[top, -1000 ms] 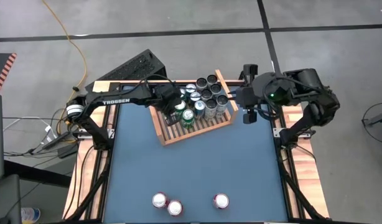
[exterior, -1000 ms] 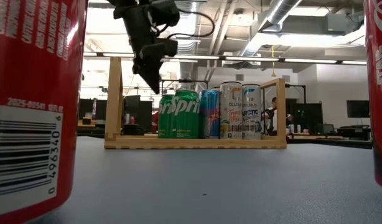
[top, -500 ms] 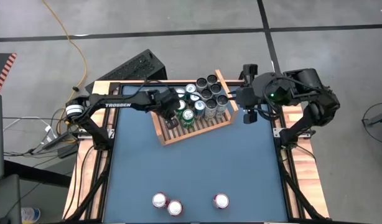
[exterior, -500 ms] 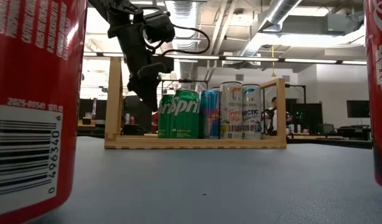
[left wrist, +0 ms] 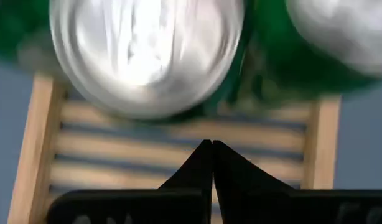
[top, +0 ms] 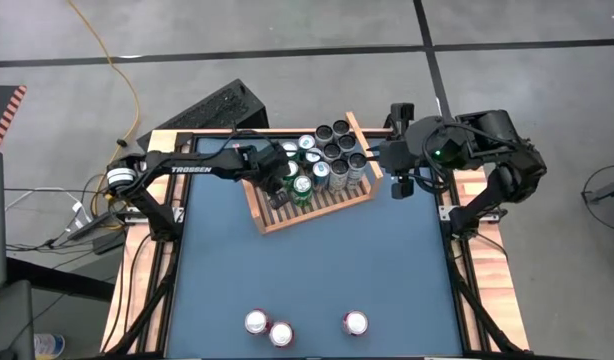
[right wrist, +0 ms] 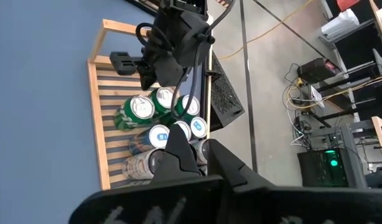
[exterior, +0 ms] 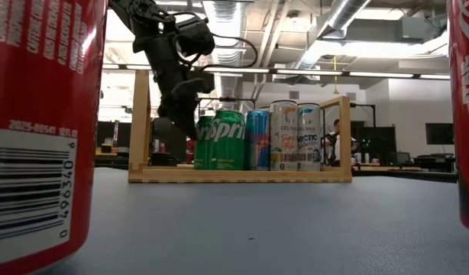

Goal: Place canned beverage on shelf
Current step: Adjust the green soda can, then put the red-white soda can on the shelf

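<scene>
The wooden shelf (top: 317, 207) lies slanted at the table's far middle, with several cans standing on its far part. Three of them are green cans (top: 302, 187), two of which show as Sprite cans (exterior: 219, 141) in the low view. My left gripper (top: 280, 192) is shut and slants down over the shelf's bare slats (left wrist: 178, 149), just left of the green cans. My right gripper (top: 399, 186) hangs shut and high off the shelf's right end. Three red cans (top: 281, 333) stand at the near edge. My left gripper's shut fingertips (left wrist: 211, 152) point down at the slats, close beside a green can's top (left wrist: 144, 56). Whether they touch the can or the slats I cannot tell.
The two red cans nearest the low camera fill that view's left (exterior: 36, 130) and right (exterior: 467, 107) edges. The blue tabletop (top: 317, 270) stretches between the shelf and the red cans. A black wedge-shaped box lies beyond the far left corner.
My left gripper has sunk toward the shelf's slats beside the green cans, staying shut, most of the way early in the second. The cans and the shelf stand as before.
</scene>
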### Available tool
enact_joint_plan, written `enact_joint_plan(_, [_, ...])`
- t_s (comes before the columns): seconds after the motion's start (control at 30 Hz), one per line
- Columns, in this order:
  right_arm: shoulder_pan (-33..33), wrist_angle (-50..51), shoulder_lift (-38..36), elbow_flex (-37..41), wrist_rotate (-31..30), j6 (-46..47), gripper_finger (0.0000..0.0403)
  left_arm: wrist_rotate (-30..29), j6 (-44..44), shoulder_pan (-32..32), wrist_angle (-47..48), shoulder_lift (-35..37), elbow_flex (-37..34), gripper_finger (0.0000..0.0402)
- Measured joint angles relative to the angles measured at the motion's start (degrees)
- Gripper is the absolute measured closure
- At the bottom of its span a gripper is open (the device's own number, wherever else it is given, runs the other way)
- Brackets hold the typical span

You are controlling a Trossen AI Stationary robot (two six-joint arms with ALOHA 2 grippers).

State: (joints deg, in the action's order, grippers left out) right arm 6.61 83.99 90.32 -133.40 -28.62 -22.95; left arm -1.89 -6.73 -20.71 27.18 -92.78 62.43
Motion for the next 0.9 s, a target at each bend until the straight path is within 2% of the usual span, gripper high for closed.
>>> enact_joint_plan(0.07, [0.0, 0.1, 0.0, 0.0, 0.0, 0.0, 0.0403, -1.7, 0.0, 0.1, 3.3, 0.8, 0.0, 0.0401])
enact_joint_plan(0.17, [0.0, 0.4, 0.0, 0.0, 0.0, 0.0, 0.0403, -5.8, 0.1, 0.1, 3.3, 1.3, 0.0, 0.0401])
enact_joint_plan(0.37, [0.0, 0.4, 0.0, 0.0, 0.0, 0.0, 0.0403, -7.2, 0.9, -1.1, 0.1, -0.3, 0.0, 0.0401])
enact_joint_plan(0.67, [0.0, 0.5, 0.0, 0.0, 0.0, 0.0, 0.0403, -3.0, -1.0, -1.3, -6.4, -2.1, 0.0, 0.0401])
enact_joint_plan(0.9, [0.0, 0.6, 0.0, 0.0, 0.0, 0.1, 0.0403, -4.6, -1.8, -1.3, -2.9, -3.0, 0.0, 0.0401])
